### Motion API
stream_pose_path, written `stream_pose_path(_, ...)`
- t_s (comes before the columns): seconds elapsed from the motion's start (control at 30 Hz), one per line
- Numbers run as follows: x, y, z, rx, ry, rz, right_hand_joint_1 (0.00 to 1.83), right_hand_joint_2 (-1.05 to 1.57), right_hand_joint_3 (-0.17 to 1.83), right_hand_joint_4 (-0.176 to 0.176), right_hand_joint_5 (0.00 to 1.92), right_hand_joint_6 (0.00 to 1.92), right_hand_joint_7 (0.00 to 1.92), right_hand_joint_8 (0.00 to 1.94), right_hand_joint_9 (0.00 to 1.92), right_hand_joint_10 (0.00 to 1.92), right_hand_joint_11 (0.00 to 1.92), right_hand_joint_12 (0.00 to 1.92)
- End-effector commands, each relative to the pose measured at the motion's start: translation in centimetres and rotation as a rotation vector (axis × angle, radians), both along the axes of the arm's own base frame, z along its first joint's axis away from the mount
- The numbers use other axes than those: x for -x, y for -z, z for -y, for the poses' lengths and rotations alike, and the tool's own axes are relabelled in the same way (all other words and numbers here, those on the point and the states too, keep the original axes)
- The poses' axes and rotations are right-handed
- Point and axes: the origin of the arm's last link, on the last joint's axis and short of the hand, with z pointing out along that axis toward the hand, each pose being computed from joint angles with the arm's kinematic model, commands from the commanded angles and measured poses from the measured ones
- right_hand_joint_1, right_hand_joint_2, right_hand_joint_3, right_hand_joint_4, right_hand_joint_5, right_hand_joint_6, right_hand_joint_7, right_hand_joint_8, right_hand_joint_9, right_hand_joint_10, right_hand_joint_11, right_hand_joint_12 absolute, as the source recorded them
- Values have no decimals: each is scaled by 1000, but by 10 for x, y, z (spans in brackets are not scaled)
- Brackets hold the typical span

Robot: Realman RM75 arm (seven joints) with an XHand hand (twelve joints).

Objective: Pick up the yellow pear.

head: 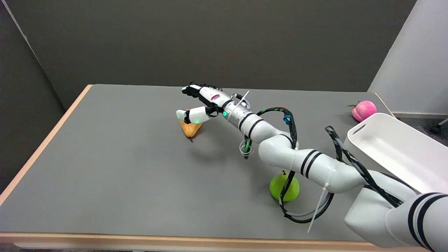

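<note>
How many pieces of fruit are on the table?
3. The yellow pear lies mid-table under the right hand; the green apple sits near the front, partly behind the arm; the pink peach is at the far right. The white bin could hide more.

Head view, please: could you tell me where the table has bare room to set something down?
The table's left half, from its left edge to the yellow pear, is bare, as is the near strip before the green apple. The right side is crowded: right hand over the yellow pear, white bin, pink peach.
</note>
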Motion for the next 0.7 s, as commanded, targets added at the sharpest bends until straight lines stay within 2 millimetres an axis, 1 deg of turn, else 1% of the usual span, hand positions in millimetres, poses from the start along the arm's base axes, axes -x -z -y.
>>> stream_pose_path(0.03,18,-4,14,26,91,-65,480,575,963,-61,159,463,138,355,29,582,-1,929)
stream_pose_path(0.13,27,-3,14,29,118,-75,490,615,890,-73,184,393,150,256,37,488,-1,811)
stream_pose_path(0.4,47,-1,9,32,180,-88,489,615,912,-71,183,396,160,251,55,476,-1,802)
stream_pose_path(0.5,54,-2,7,36,198,-93,471,581,983,-65,156,464,132,321,38,526,-1,836)
stream_pose_path(0.6,57,-2,5,37,206,-90,472,580,984,-60,156,463,134,319,40,526,-1,836)
stream_pose_path(0.7,60,-2,3,35,212,-89,490,613,917,-58,185,393,168,248,63,474,-1,807)
